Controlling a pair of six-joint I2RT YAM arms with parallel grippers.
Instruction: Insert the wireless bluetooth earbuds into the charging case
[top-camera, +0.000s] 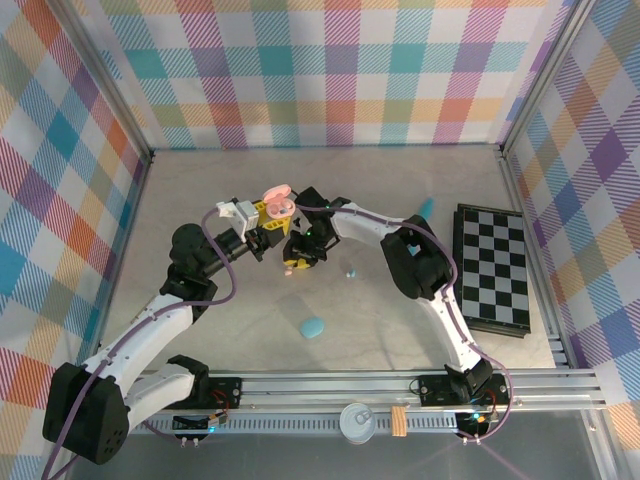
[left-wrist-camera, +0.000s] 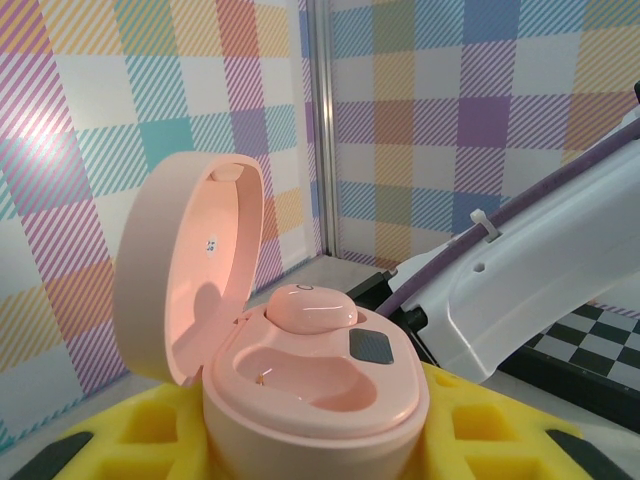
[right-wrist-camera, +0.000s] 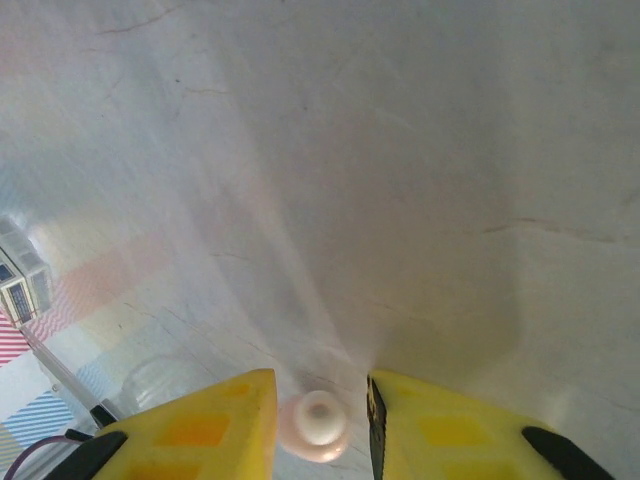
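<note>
Left wrist: the left claw (left-wrist-camera: 320, 450) pinches the open charging case (left-wrist-camera: 318, 415) upright, baring an empty socket (left-wrist-camera: 300, 375). Right claw (right-wrist-camera: 320, 422) is open over the table around a pink earbud (right-wrist-camera: 314, 426) not yet gripped, likely bound there.

A pale, faintly veined worktop (top-camera: 220, 200) is boxed in on three sides by walls (top-camera: 330, 70) covered in pastel plaid of pink, teal, orange, purple and yellow. Bare aluminium posts (top-camera: 110, 88) stand at the two far corners, and a slotted aluminium rail (top-camera: 350, 385) runs along the near edge. The light is bright and even, throwing a soft glare patch (left-wrist-camera: 40, 120) on the left wall.
</note>
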